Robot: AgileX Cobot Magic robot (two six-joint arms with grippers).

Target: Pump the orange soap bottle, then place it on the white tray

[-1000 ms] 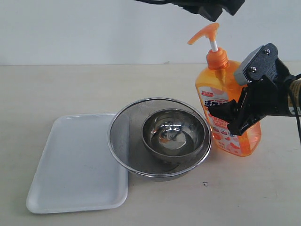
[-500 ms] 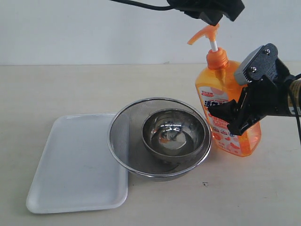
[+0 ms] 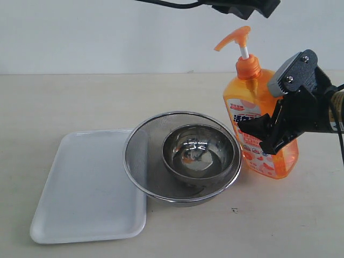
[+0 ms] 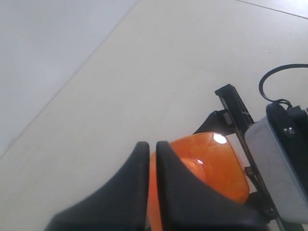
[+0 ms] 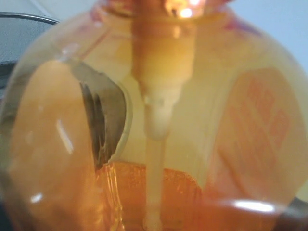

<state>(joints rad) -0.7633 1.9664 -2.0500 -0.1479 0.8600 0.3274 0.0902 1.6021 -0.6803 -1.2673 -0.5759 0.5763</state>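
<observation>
Exterior view, far left: I see the flat rectangular white tray (image 3: pixel 80 188) of plastic, rounded at the corners and low-rimmed, lying on the pale beige table (image 3: pixel 70 102).

Next to the right: a round metal mesh strainer (image 3: pixel 141 156) whose rim overlaps the tray's right edge. A smaller shiny steel bowl (image 3: pixel 201 153) sits inside it.

Task object: the tall translucent orange soap bottle (image 3: pixel 252 107), with its orange pump head, white stem and white-and-red label, stands upright on the table just right of the strainer. It is off the tray, with the strainer between them. Its pump stem stands raised.

Upper claw: my black left gripper (image 3: pixel 242 9) hangs at the top edge of the frame, above the pump head with a gap between them.

Left wrist view: that claw's fingers (image 4: pixel 130 178) are pressed together, tip against tip, with the orange pump head showing beneath them.

Right side: my black right gripper (image 3: pixel 264 135), which carries a grey block, reaches in from the right. Its jaws are clamped around the bottle's body and the near finger lies across the label.

Right wrist view: the bottle (image 5: pixel 231 120) fills the frame, with a pale dip tube down its middle and orange liquid low inside. I cannot see the fingers there.
</observation>
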